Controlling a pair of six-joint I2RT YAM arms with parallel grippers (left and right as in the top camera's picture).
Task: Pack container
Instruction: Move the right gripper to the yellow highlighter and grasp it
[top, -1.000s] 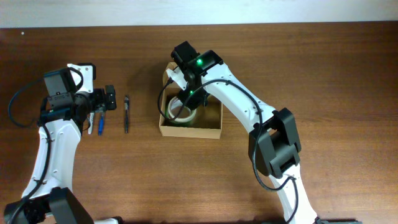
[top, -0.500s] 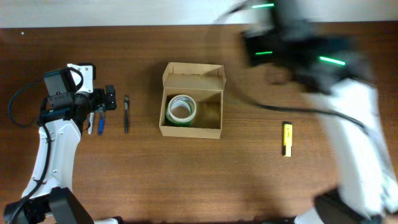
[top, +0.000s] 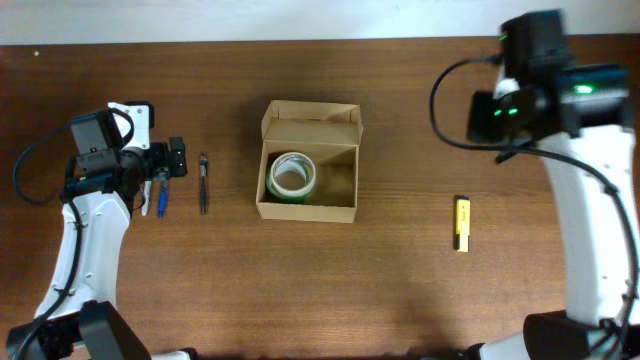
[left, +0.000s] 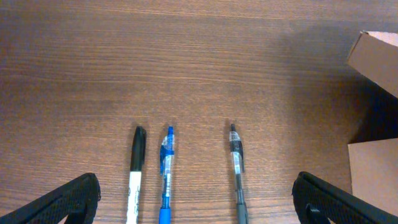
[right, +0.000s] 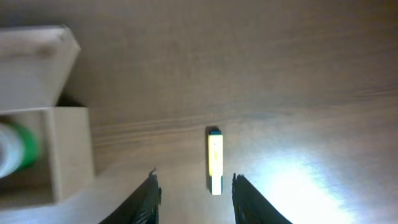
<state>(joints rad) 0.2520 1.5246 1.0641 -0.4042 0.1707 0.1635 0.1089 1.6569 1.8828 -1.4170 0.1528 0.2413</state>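
Right fingers (right: 148, 202) are part open and left fingers (left: 68, 199) wide open, both empty, so a sloppy descent onto the thin marker (right: 215, 163) could just roll it away.

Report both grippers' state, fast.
Left gripper: open, holding nothing.
Right gripper: open, holding nothing.

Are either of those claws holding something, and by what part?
Nothing is held. The left gripper is open over the pens; the right gripper is open over a yellow marker.
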